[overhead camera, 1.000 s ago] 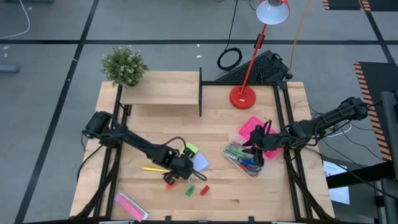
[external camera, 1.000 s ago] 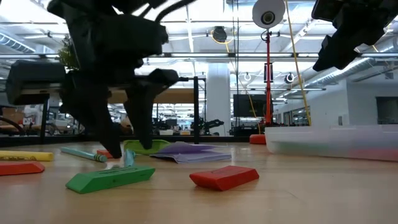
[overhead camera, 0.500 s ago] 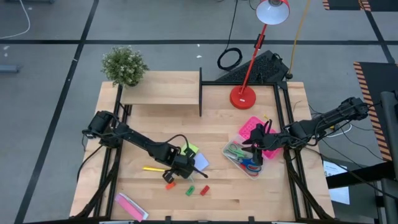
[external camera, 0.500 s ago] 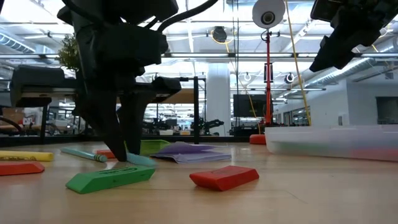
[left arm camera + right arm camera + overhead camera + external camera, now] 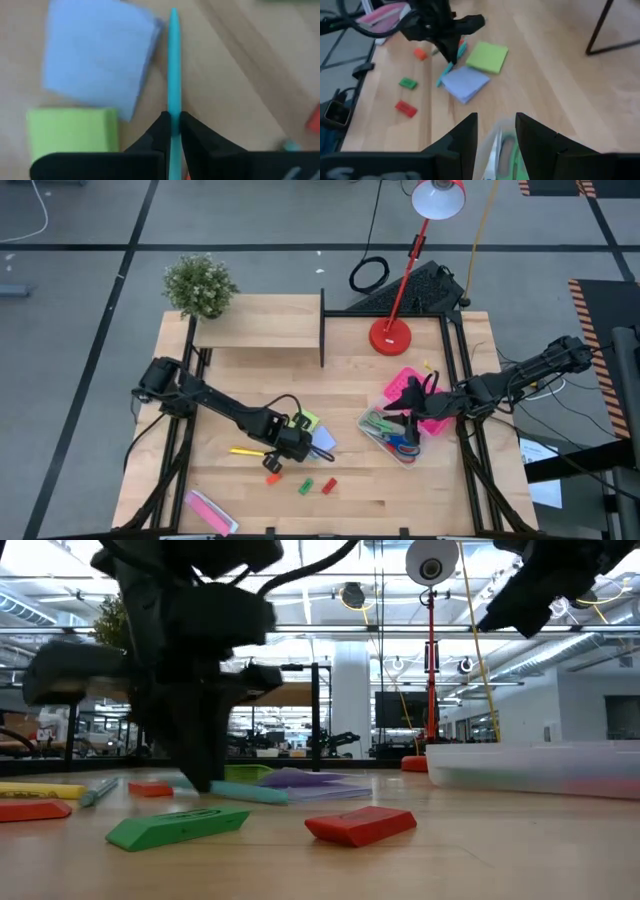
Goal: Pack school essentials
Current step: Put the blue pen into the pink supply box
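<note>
My left gripper [image 5: 300, 448] stands at the table's middle, shut on a teal pen [image 5: 173, 65], beside a pale-blue sticky-note pad [image 5: 323, 440] and a green pad [image 5: 307, 420]. A yellow pen [image 5: 245, 451] and orange [image 5: 272, 477], green [image 5: 306, 486] and red [image 5: 328, 485] blocks lie flat near it. My right gripper [image 5: 495, 132] hovers open above a clear container [image 5: 392, 435] that holds scissors, touching nothing. My left gripper pinches the teal pen's shaft [image 5: 173, 122] between its two fingers, at a place along its length with pen showing on both sides of the fingers [image 5: 451, 64]. The fingers point down from above and lie across the pen. The pen [image 5: 248, 793] lies nearly level, low over the tabletop.
A pink perforated lid [image 5: 408, 392] lies just beyond the container. A flat pink-and-white packet [image 5: 210, 511] lies at the near left. A red lamp base [image 5: 390, 335], a raised wooden shelf [image 5: 258, 330] and a potted plant [image 5: 200, 285] stand at the far side.
My left gripper has shut its fingers on the teal pen and shifted slightly toward the table's right edge. The pen has swung round from where it lay and now shows on the gripper's other side in the low view.
</note>
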Motion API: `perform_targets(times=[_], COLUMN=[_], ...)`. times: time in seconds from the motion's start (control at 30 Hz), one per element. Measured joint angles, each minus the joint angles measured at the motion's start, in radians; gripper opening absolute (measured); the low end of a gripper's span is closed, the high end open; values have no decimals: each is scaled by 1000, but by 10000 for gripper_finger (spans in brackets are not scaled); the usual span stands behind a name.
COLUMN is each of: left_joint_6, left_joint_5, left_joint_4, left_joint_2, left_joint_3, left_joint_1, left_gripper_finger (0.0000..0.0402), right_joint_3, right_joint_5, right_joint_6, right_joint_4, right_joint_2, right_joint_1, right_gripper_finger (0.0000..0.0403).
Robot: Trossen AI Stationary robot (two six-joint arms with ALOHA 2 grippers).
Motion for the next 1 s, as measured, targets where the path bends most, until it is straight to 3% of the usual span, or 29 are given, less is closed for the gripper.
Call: perform_targets(times=[0.13,0.43,0.8,1.0], left_joint_6=[-67,-106,-134,-145], left_joint_5=[-33,-113,-136,-134], left_joint_4=[-5,-8,-93,-102], left_joint_2=[-66,-214,-224,-224], left_joint_3=[2,3,88,80], left_joint_1=[2,18,111,109], left_gripper_finger=[29,25,8,18], right_joint_3=[0,14,307,346], right_joint_5=[68,96,199,187], right_joint_6=[-29,-241,-374,-376], right_joint_4=[67,386,255,209], right_joint_2=[22,192,540,618], right_joint_1=[2,15,15,15], right_gripper_finger=[128,128,134,160])
